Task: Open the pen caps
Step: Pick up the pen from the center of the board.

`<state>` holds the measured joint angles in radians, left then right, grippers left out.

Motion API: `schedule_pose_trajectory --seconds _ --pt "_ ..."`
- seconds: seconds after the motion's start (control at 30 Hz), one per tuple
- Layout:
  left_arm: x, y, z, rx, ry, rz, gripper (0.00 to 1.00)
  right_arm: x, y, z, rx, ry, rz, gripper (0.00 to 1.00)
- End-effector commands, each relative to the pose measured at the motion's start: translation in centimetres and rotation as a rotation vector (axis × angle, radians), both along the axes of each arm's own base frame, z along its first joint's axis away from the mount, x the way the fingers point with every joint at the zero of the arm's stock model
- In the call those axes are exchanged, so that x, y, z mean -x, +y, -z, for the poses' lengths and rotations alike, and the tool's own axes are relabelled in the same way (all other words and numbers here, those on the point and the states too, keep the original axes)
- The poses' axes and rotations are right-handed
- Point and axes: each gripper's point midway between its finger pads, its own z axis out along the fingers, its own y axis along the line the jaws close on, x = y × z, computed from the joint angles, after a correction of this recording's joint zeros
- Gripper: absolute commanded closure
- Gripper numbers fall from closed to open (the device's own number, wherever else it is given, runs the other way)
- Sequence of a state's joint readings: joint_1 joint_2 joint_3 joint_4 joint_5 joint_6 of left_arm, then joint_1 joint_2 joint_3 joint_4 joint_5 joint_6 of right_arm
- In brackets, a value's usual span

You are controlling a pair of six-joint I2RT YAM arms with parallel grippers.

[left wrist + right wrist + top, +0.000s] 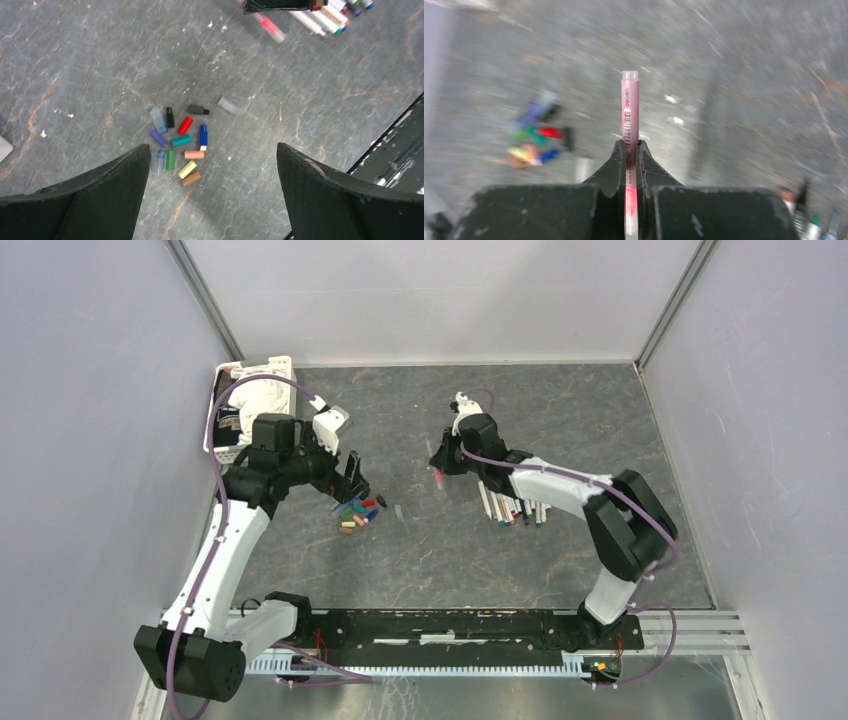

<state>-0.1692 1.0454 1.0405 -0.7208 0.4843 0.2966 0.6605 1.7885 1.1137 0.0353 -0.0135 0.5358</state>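
Clamping a pink pen [629, 100] by its barrel, the right gripper [630, 150] is closed, well right of the pen caps [180, 145], which lie clustered below the wide-open left gripper [212, 147]. Dark marbled mat [560, 420], grey walls [440, 290]. More pens [510, 508] lie beside the right arm; a white basket [280, 368] sits far left.

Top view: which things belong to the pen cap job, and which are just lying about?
Job: pink pen, clamped in the right gripper; loose caps below the open left gripper; row of pens on the right side.
Lying about: white basket, far left corner.
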Motion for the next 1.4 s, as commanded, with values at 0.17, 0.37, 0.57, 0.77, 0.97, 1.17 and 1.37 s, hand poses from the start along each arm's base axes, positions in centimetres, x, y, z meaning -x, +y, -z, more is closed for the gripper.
schedule_pose_trajectory --seconds 0.17,0.37,0.57,0.77,0.97,1.17,1.37 --pt "1.1 -4.7 -5.3 0.28 -0.013 0.169 0.0 6.4 6.3 -22.8 -0.8 -0.431 -0.064 1.0" --pt "2.4 -6.0 -6.8 0.357 -0.016 0.259 0.0 9.6 7.0 -26.1 -0.948 -0.475 -0.014 1.0" --pt "3.5 -6.6 -7.7 0.406 -0.006 0.314 0.0 11.2 8.5 -27.6 -1.014 -0.469 -0.033 1.0" --pt "4.3 -7.1 -7.6 0.432 0.029 0.369 0.04 11.7 9.9 -27.0 -1.02 -0.446 -0.049 1.0" --pt "4.6 -7.1 -7.5 0.419 0.018 0.396 0.17 11.8 9.8 -27.1 -1.001 -0.467 -0.041 1.0" --pt "3.3 -7.2 -5.9 0.418 0.088 0.356 0.57 11.9 9.8 -26.8 -0.997 -0.472 -0.032 1.0" --pt "3.0 -7.3 -5.3 0.426 0.115 0.356 0.67 12.5 10.0 -25.6 -0.975 -0.46 -0.019 1.0"
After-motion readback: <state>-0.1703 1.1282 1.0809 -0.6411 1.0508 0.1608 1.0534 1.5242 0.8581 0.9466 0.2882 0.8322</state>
